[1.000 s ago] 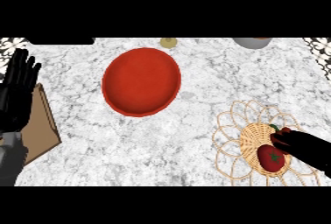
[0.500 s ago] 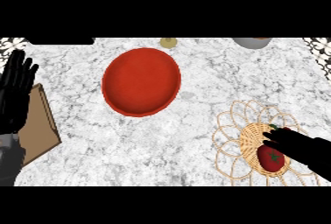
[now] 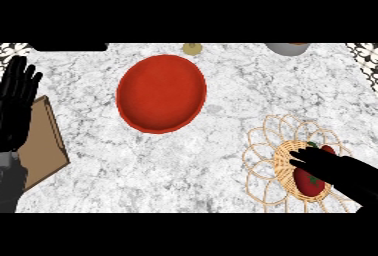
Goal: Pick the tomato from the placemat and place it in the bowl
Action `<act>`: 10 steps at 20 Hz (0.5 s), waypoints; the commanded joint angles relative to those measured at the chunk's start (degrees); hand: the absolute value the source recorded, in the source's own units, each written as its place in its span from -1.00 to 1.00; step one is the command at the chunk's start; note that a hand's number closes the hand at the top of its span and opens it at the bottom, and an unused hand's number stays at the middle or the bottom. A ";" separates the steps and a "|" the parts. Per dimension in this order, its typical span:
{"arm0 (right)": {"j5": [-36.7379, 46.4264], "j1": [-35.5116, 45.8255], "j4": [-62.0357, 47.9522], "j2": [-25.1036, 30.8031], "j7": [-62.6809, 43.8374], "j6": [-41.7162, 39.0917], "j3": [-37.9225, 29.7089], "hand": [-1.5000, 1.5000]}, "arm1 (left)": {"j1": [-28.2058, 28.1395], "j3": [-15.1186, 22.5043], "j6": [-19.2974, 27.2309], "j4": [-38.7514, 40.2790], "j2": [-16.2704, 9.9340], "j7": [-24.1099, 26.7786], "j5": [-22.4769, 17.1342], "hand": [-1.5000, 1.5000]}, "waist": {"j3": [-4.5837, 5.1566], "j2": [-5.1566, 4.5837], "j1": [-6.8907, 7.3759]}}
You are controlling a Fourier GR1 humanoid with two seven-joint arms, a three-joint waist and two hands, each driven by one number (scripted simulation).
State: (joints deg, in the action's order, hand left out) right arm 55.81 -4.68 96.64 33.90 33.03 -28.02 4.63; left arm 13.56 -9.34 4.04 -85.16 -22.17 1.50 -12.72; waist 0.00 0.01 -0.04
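Reaching over the tomato on the mat near the counter's right edge, right hand stretches across it; not lifted, bowl waits. Left hand rests open.

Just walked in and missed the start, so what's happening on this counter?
The robot's right hand is over the tomato, which sits on the woven placemat at the lower right. Its fingers reach across the tomato, but whether they have closed on it cannot be told. The tomato is not lifted yet. The red bowl waits up and to the left, with nothing in it. The left hand rests open at the left edge, beside a brown board.
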 commanded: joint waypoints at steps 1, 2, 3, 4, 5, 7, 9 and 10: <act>2.54 0.21 0.66 -3.23 -1.67 -1.46 2.16 -1.00 | -2.05 0.95 0.54 -0.86 3.37 2.63 1.97 0.00 | 0.01 0.02 -0.01; 3.67 -0.20 -5.05 -1.33 3.11 2.74 0.58 -1.00 | -0.77 0.09 1.24 -3.72 1.80 -1.98 1.79 0.00 | -0.01 0.02 0.05; 1.16 1.26 1.02 -1.13 -0.58 -4.08 -1.45 -1.00 | -4.63 0.75 1.11 -3.43 3.63 1.84 3.07 0.00 | 0.01 0.05 0.04; 4.83 1.81 -7.29 -2.42 2.20 2.75 0.40 -1.00 | -1.04 -0.64 0.40 -2.88 1.93 -1.73 1.75 0.00 | -0.01 -0.01 0.09; 4.45 1.33 -4.63 -3.63 0.57 0.72 0.69 -1.00 | -0.86 1.66 2.16 -3.10 4.68 -0.79 3.75 0.00 | 0.00 0.01 -0.02; 6.95 2.06 -8.16 -5.24 -0.67 2.83 2.03 -1.00 | 1.26 -0.11 -0.61 4.40 3.61 3.89 3.46 0.00 | 0.01 -0.07 -0.13; 6.27 2.73 -10.65 -3.41 1.85 3.32 -1.26 -1.00 | -0.65 -1.50 -1.32 -0.40 2.29 0.32 2.44 0.00 | 0.00 0.00 0.03; 6.20 5.12 -10.05 -4.49 -0.15 0.61 -1.27 -1.00 | 2.68 -2.32 -1.29 2.88 2.13 -0.03 2.09 0.00 | 0.00 -0.03 -0.04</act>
State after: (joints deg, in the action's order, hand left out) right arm 61.40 -1.97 89.23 29.79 32.87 -26.24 5.07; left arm 13.93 -10.19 3.51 -84.63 -19.73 2.06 -10.45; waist -0.01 -0.02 -0.04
